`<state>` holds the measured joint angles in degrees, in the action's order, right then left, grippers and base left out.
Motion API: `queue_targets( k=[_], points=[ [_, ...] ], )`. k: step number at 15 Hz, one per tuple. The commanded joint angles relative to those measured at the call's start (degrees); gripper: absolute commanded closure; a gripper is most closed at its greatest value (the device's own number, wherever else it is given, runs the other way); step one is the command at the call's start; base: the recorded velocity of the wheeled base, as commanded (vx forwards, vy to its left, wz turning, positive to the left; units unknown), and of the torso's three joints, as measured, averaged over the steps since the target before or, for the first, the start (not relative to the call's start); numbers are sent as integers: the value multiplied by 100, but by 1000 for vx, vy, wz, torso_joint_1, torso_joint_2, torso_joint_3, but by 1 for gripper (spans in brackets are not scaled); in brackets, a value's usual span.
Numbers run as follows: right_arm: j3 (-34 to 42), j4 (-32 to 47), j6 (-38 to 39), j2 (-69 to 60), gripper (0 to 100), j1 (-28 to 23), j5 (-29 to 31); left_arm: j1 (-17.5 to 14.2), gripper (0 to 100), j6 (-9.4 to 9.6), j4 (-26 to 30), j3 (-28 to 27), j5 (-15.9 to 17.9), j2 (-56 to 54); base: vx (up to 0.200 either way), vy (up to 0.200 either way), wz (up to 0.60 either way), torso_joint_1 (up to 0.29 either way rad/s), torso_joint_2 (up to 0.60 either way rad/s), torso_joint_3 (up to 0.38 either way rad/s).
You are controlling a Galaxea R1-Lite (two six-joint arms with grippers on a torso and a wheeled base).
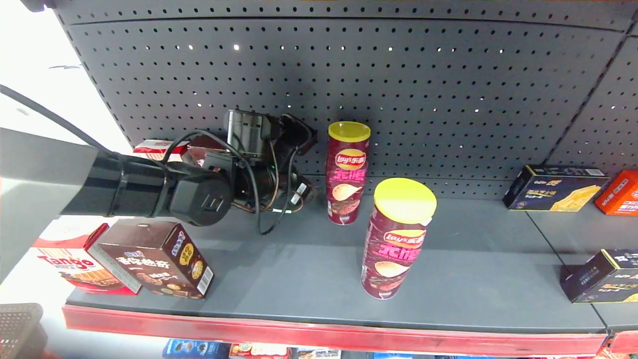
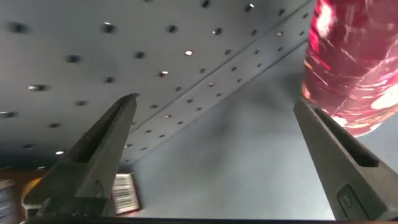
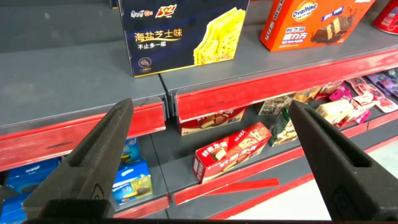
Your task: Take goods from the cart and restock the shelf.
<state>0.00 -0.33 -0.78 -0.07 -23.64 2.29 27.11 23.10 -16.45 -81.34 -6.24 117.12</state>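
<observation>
Left tool (image 2: 216, 99): spread wide with nothing between the fingers. It sits low over the shelf (image 1: 299, 269), facing the perforated back panel (image 1: 398, 89).
Nearest task item: the rear chips can (image 1: 348, 172) stands upright just beside one finger. Contact cannot be confirmed from the left wrist view.
Second task item: the front chips can (image 1: 396, 239) stands upright nearer the shelf's red edge, apart from the rear can.
Right tool (image 3: 210, 104): spread wide and carrying nothing. It faces a navy cracker box (image 3: 183, 34), an orange box (image 3: 311, 22) and a lower tier holding a red packet (image 3: 233, 152).
Neighbouring stock: a brown biscuit box (image 1: 159, 259) touches a red wafer box (image 1: 70, 264) at the shelf's left end.
Progress (judgement): two cans are already on the shelf and neither tool holds goods. The rear can appears to be placed, and the likely next step is for the left tool to nudge it to the right along the shelf.
Hidden or unclear: a dark mesh corner (image 1: 20, 324) at the lower left may be the cart. Its contents are cut off, so the remaining goods cannot be counted. The arm covers the items behind it.
</observation>
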Motion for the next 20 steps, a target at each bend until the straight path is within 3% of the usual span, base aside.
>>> queue_targets(
  k=[1,5,11,15,20],
  points=[
    [0,-2,-1,7,0,-1,-1,66,0,-34,1,-14,27,163,0,0,0,0,0,0],
    [0,-2,-1,7,0,-1,-1,172,0,-174,-140,39,114,250,0,0,0,0,0,0],
    [0,-2,-1,7,0,-1,-1,339,0,-192,-289,215,106,224,0,0,0,0,0,0],
    [0,-2,-1,7,0,-1,-1,321,0,-183,-280,417,106,22,0,0,0,0,0,0],
    [0,-2,-1,7,0,-1,-1,119,0,-201,-289,4,9,154,0,0,0,0,0,0]
  ],
)
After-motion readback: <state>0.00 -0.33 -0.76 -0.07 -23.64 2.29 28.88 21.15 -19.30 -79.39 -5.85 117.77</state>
